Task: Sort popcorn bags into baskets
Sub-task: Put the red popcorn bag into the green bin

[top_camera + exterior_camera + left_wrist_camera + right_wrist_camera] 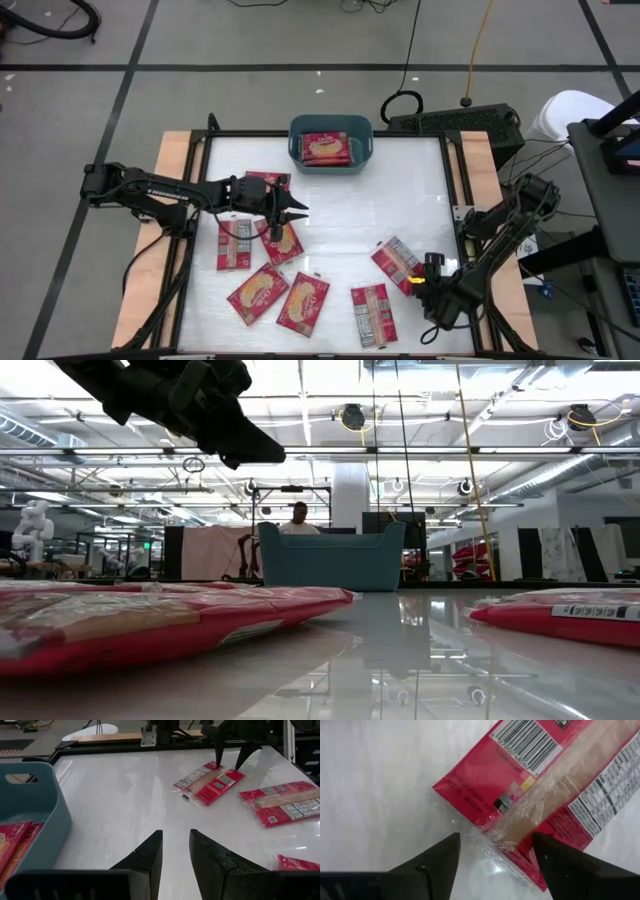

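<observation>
One flat, light, crinkly popcorn bag (555, 785) sits between the parted right claw (495, 852): pinch its sealed edge; left claw (175, 851) hovers apart.

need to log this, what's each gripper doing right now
Left gripper: open, empty, above the table.
Right gripper: open, straddling a popcorn bag end, not gripping.
</observation>
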Controlling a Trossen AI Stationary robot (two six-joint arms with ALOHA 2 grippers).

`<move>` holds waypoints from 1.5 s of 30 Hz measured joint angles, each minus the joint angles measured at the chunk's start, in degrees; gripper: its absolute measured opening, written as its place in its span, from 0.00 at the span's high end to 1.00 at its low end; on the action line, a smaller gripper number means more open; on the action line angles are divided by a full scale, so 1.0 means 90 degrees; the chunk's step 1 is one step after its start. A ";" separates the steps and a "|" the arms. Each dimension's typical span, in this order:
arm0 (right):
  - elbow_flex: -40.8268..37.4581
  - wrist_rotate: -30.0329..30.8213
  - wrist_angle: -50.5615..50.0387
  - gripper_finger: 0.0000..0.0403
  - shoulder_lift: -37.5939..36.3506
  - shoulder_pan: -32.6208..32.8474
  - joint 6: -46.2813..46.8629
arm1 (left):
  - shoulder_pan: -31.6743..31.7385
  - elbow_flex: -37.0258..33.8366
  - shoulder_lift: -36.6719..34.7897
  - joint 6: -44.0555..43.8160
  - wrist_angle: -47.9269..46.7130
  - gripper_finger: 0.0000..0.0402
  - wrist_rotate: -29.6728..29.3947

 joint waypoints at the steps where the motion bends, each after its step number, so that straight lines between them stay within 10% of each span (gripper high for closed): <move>1: -0.0053 0.0086 0.0044 0.40 -0.0005 0.0001 -0.0020 | 0.0000 0.0000 0.0000 0.0000 0.0000 0.75 0.0000; 16: -0.0600 0.1374 0.1467 0.98 0.0030 -0.0197 -0.1399 | 0.0000 0.0000 0.0000 0.0007 0.0000 0.75 -0.0002; 29: -0.0615 0.2336 0.2608 1.00 0.0020 -0.1017 -0.2176 | -0.0505 0.0000 0.0003 0.0661 0.0290 0.73 -0.0050; 45: -0.0605 0.2474 0.3915 1.00 0.0008 -0.2376 -0.3024 | -0.1222 0.0047 0.2441 0.1885 0.3276 0.37 -0.0835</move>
